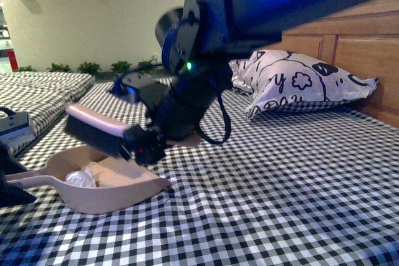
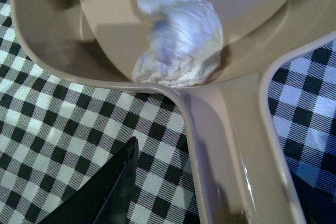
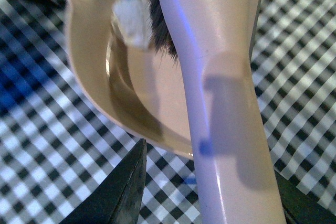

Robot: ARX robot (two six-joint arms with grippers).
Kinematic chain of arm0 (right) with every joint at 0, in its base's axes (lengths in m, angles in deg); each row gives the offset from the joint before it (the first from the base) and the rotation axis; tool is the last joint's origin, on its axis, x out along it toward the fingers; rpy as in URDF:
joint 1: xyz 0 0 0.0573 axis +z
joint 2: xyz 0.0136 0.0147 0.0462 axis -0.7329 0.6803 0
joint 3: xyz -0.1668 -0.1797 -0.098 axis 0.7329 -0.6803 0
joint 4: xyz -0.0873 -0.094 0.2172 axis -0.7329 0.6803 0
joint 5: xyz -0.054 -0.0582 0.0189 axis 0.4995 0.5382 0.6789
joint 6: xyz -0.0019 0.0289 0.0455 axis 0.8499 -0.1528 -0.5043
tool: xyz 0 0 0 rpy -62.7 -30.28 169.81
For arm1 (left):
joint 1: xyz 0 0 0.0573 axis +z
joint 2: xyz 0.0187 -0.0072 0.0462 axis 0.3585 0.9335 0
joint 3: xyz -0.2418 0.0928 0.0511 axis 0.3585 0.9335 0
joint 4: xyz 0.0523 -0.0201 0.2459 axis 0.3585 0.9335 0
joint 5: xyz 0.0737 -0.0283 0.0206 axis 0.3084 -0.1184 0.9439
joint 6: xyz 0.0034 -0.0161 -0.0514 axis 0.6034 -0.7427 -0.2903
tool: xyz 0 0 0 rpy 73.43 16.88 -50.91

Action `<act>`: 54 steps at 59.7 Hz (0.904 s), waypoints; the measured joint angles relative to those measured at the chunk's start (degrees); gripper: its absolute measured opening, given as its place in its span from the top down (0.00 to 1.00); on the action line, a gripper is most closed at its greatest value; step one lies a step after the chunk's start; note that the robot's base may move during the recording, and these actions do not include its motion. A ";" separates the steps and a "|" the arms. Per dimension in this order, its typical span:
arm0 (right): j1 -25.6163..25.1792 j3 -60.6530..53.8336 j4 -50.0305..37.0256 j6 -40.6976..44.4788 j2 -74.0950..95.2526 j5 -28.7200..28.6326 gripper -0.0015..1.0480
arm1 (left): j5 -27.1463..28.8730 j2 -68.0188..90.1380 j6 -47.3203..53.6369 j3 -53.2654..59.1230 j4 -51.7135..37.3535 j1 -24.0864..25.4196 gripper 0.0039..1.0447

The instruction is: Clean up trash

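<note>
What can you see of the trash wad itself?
The trash wad is a small crumpled lump of white tissue or thin paper, creased and folded, faintly yellowish along one edge. It lies loose inside the beige-pink plastic dustpan, resting on the pan floor near the back wall where the handle joins. In the front view it sits toward the rear of the pan. No gripper touches it; the brush hangs just above.
</note>
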 joint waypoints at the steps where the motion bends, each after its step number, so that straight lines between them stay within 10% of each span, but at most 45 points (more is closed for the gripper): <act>1: -0.02 -0.55 -0.66 -0.31 -1.20 -0.31 0.55 | 0.00 0.00 0.00 0.02 0.00 0.00 0.42; 24: -14.69 -7.91 -17.68 -2.08 -5.97 23.56 0.55 | -0.02 0.00 0.07 0.00 0.00 0.00 0.42; 39: -25.90 -21.59 -28.26 -4.44 -14.80 23.80 0.55 | 0.02 0.00 0.04 0.02 -0.02 0.00 0.42; 54: -32.44 -36.85 -35.52 -5.70 -32.50 19.98 0.55 | -0.13 -3.78 -25.99 15.06 -41.57 -0.55 0.42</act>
